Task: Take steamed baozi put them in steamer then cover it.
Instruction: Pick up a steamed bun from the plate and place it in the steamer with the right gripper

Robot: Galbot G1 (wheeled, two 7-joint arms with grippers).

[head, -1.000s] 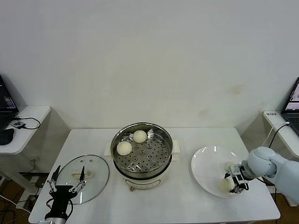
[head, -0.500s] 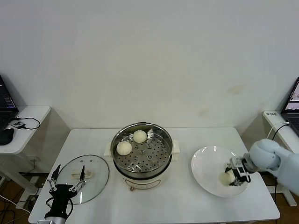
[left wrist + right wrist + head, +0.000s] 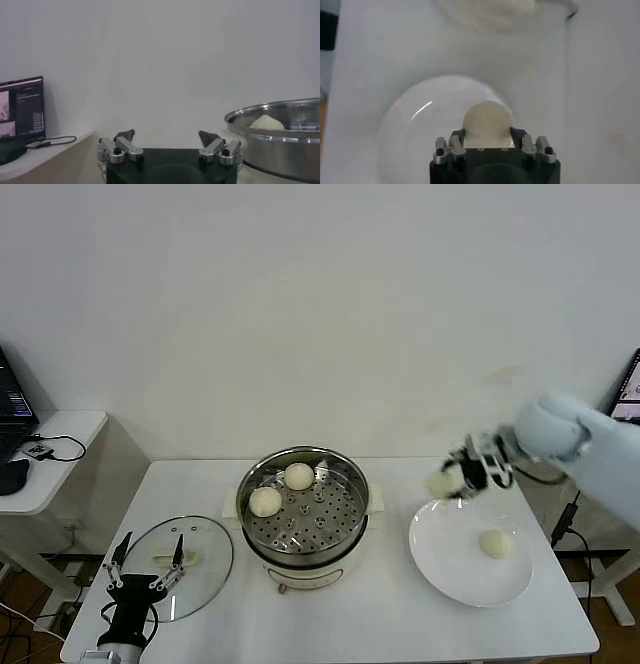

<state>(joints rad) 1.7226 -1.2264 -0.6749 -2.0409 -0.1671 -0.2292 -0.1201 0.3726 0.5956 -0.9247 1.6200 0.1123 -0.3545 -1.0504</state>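
- The right gripper [image 3: 452, 478] has risen off the plate [image 3: 440, 559] with a bun [image 3: 487, 120] pinched between its fingers, and now hangs above the plate's far rim, on the side nearest the steamer [image 3: 303, 506].
- A second ago it was low over the plate's near right part; the lift means the third bun is on its way to the pot.
- Two buns [image 3: 282, 489] already sit at the far left of the perforated tray, leaving the near and right parts of the tray bare for the drop.
- One bun [image 3: 496, 544] remains on the plate, so one more trip appears needed before covering.
- The path to the pot looks open, with only the steel rim to clear.
- The left gripper [image 3: 143, 587] waits with fingers spread wide at the table's near left edge, beside the lid [image 3: 205, 554], which lies flat on the table [image 3: 400, 624] left of the steamer.
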